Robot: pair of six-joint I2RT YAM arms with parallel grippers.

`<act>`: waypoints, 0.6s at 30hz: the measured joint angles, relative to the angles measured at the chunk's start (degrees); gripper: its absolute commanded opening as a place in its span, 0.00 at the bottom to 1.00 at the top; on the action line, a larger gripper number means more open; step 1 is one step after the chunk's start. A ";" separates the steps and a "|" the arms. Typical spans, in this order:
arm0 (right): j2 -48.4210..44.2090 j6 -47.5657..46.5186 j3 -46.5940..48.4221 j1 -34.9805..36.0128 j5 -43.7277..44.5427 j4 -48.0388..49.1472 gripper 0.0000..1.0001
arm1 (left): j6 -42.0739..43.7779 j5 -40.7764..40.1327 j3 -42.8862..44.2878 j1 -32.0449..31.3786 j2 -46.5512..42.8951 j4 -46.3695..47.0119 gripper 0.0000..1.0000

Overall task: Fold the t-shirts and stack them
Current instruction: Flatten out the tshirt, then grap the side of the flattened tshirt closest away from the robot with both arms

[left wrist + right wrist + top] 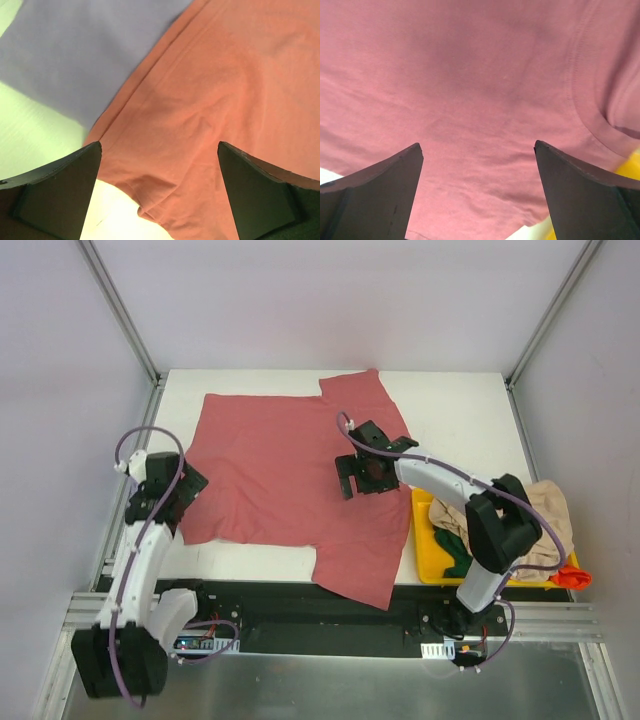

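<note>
Reaching over the spread pink-red t-shirt (270, 465), left fingers (55, 195) and right fingers (580, 195) gape open, holding nothing

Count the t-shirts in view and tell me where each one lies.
4. The pink-red t-shirt lies spread on the table; the beige t-shirt, green t-shirt and orange-red t-shirt are bunched in the yellow bin at right. Others may be buried beneath.

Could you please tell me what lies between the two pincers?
The spread pink-red t-shirt fills the stretch between left pincer and right pincer, per the top view.
</note>
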 measured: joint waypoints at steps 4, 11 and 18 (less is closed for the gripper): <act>-5.53 0.09 -0.02 -0.02 1.44 -1.05 0.96 | -5.07 -0.68 -9.18 0.72 -11.50 -0.28 0.98; -13.94 2.10 -5.79 0.00 3.10 -0.90 0.96 | -13.68 2.08 -17.86 0.72 -15.52 -6.54 0.92; -17.35 2.45 -12.63 -0.17 4.44 2.19 0.96 | -17.07 1.77 -17.88 0.72 -16.81 -10.71 0.78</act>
